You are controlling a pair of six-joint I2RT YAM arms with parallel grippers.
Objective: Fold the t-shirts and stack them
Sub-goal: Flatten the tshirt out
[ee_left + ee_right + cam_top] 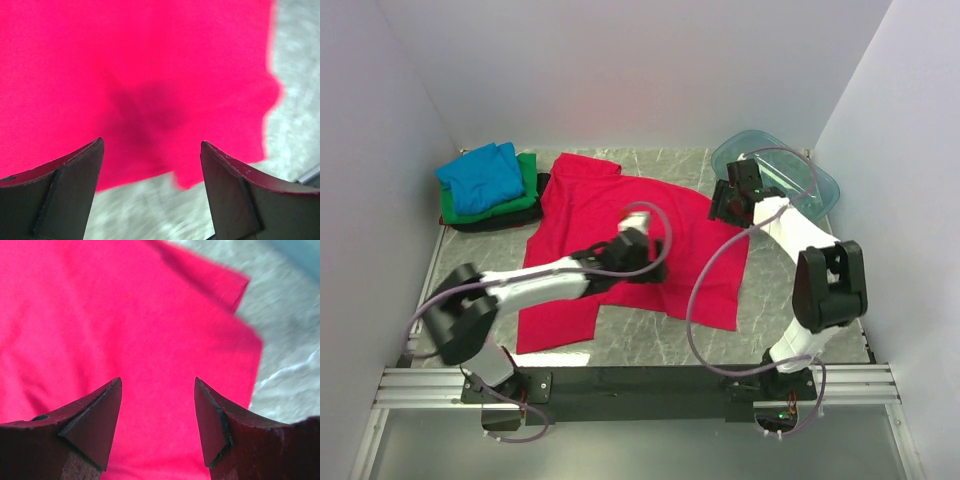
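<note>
The red-pink t-shirt (620, 215) lies spread on the grey table, and it fills most of both wrist views (140, 75) (125, 315). My left gripper (632, 232) hovers over its middle, open with nothing between the fingers (152, 142). Over the shirt's right edge my right gripper (725, 205) is open and empty too (157, 380). At the back left, folded t-shirts are stacked: blue (480, 178) on top, green (525, 195) under it, black (485, 222) at the bottom.
A clear teal plastic tub (795, 170) stands at the back right, partly behind the right arm. White walls close in on the left, back and right. Bare marbled table (650, 335) shows in front of the shirt, with the mounting rail along the near edge.
</note>
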